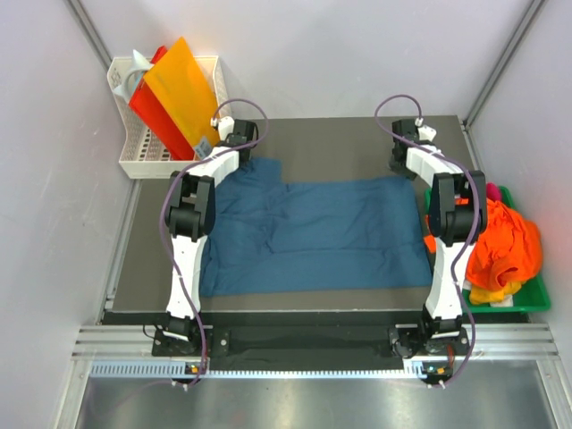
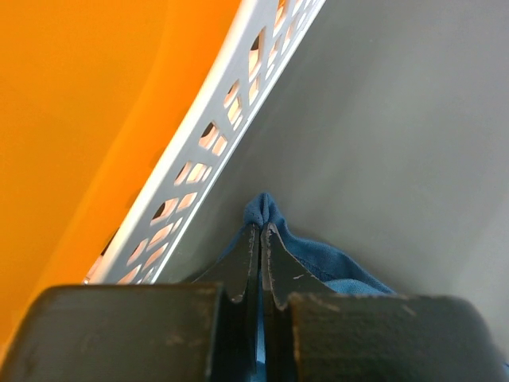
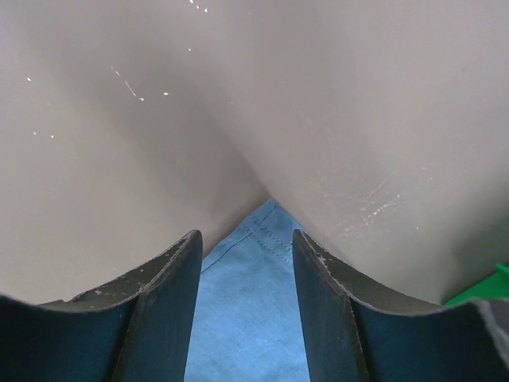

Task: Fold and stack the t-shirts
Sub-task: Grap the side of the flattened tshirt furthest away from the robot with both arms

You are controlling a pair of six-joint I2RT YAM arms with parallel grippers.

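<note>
A dark teal-blue t-shirt (image 1: 313,232) lies spread flat on the grey mat (image 1: 349,143). My left gripper (image 1: 234,134) is at the shirt's far left corner and is shut on a pinch of the blue cloth (image 2: 334,267), which bunches up just past the fingertips of the gripper (image 2: 261,228). My right gripper (image 1: 402,159) is open at the far right corner. In the right wrist view the stitched corner of the shirt (image 3: 250,302) lies flat between the spread fingers of the gripper (image 3: 246,235). Orange, pink and yellow shirts (image 1: 505,246) lie piled at the right.
The pile sits in a green tray (image 1: 527,304) off the mat's right edge; a sliver of it shows in the right wrist view (image 3: 485,286). A white slotted basket (image 1: 143,165) with orange and red sheets (image 1: 179,89) stands close to the left gripper, also in the left wrist view (image 2: 215,151).
</note>
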